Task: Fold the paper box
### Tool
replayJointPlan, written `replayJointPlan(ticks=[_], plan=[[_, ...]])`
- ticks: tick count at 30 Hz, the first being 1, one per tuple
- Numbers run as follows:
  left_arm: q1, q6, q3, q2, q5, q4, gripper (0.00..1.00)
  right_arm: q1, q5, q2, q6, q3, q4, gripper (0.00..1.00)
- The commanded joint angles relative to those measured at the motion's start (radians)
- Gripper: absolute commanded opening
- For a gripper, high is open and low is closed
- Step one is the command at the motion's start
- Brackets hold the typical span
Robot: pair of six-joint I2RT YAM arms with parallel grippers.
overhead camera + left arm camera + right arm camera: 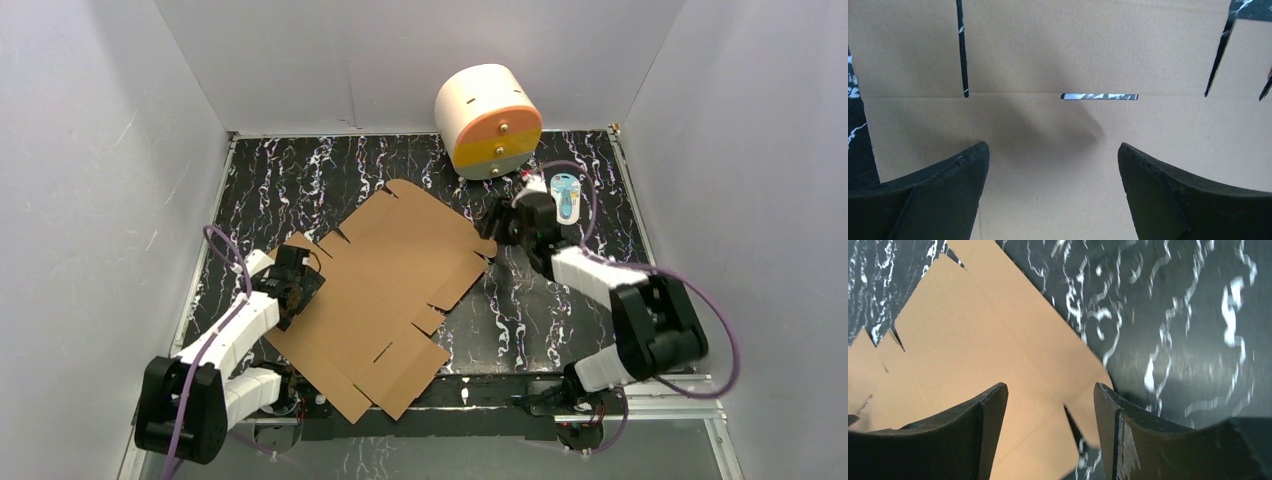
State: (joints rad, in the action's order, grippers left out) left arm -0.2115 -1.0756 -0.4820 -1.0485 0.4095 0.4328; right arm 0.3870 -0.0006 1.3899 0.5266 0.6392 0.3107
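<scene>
Paper box (385, 290) is lying unfolded on the table (540, 320), its long axis running from bottom centre toward upper centre of the top view. We are seeing the left pincer (295, 285) spread wide over its left flap, holding nothing; the right pincer (503, 226), parted and empty, is hovering at its right corner.

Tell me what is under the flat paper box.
The black marbled table: its pattern shows through a slot and around the edges. The rest beneath the paper box is covered, so nothing more can be told.
</scene>
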Motion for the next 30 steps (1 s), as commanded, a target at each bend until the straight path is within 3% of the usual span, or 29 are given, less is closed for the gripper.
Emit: replayJointPlan(ticks=[1,7,11,17,23,30], plan=[[0.006,-0.027,-0.046,-0.075,0.087,-0.041,0.98,-0.017,-0.137,0.176,-0.234,0.209,-0.047,0.74],[0.013,0.006,-0.080,-0.183,0.086,-0.140,0.97,-0.031,-0.185,0.407,-0.331,0.389,-0.107,0.80],[0.018,0.063,-0.139,-0.280,0.090,-0.205,0.98,-0.042,-0.240,0.439,-0.345,0.394,-0.143,0.80],[0.023,0.134,-0.270,-0.459,0.090,-0.291,0.98,-0.042,-0.294,0.364,-0.332,0.297,-0.198,0.77],[0.029,0.259,-0.461,-0.664,0.021,-0.376,0.97,-0.032,-0.320,0.174,-0.252,0.110,-0.216,0.71],[0.030,0.376,-0.665,-0.758,-0.053,-0.369,0.97,0.086,-0.319,-0.063,-0.152,-0.066,-0.265,0.72]])
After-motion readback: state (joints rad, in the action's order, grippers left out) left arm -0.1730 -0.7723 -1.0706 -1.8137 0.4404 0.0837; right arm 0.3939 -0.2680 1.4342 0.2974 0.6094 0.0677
